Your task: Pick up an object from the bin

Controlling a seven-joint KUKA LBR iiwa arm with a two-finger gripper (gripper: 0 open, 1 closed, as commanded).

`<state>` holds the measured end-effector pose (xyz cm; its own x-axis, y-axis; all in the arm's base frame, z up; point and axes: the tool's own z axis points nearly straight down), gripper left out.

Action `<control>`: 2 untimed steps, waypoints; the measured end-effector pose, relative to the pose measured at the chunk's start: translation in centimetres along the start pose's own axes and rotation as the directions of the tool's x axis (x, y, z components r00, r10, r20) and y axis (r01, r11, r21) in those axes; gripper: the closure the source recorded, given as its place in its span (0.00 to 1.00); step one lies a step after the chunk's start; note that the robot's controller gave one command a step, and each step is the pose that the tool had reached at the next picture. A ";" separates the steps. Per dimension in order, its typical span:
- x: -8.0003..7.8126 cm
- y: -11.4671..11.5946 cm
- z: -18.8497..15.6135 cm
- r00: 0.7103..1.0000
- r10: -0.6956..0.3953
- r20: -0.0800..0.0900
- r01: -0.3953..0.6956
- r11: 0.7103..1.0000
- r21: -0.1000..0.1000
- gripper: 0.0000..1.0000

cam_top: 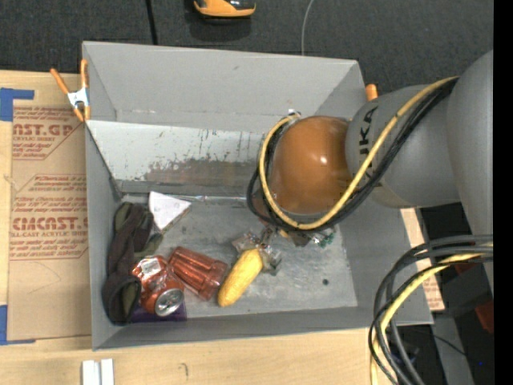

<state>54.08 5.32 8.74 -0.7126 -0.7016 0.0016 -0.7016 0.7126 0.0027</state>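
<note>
Gripper (pixel 264 245) down, perhaps touching yellow cob (pixel 240 277).

End effector (pixel 266 245) at top end of yellow cob-shaped obj (pixel 240 278), mid bin (pixel 216 83), red ribbed obj (pixel 197 269) touching it

Single camera positioned above the bin (pixel 216 79), looking down at a slight oblique angle; the arm (pixel 449 151) enters from frame right.
</note>
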 end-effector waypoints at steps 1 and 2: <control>-0.1 0.0 -0.9 1.000 0.000 0.003 0.000 1.000 0.003 1.00; -0.1 0.0 -1.6 1.000 0.000 0.004 0.000 1.000 0.004 1.00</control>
